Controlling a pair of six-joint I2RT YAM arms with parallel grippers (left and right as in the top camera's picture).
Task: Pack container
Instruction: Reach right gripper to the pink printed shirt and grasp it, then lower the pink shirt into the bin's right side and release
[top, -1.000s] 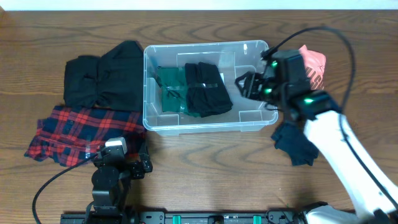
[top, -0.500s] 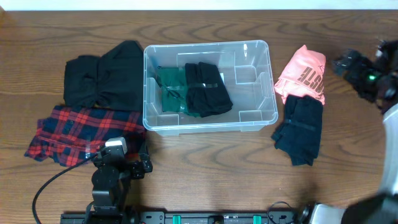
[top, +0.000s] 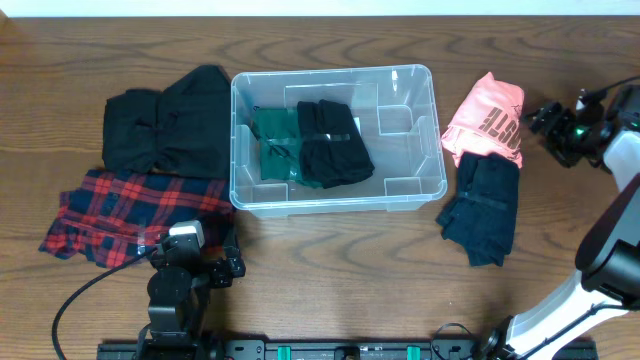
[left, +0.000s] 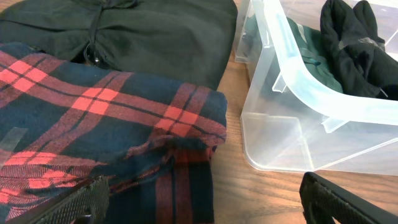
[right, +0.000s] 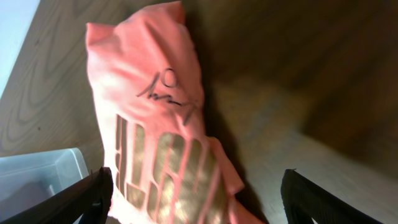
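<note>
The clear plastic container (top: 410, 150) sits at table centre, holding a green garment (top: 275, 140) and a black garment (top: 335, 145). Its corner shows in the left wrist view (left: 298, 81) and the right wrist view (right: 37, 174). A pink folded shirt (top: 487, 117) lies right of it, with a dark navy garment (top: 485, 205) just below. My right gripper (top: 553, 125) is open and empty, above the table right of the pink shirt (right: 155, 124). My left gripper (top: 190, 262) is open and empty at the front, over the red plaid garment (left: 93, 124).
A black garment (top: 170, 125) lies left of the container, also in the left wrist view (left: 143, 31). The red plaid garment (top: 130, 210) lies in front of it. A cable runs from the left gripper out to the left and down to the front edge.
My right gripper left the container's right side, swung out to the far right, then came back a little toward the pink shirt. The pink and navy garments are uncovered. The left arm is still.
</note>
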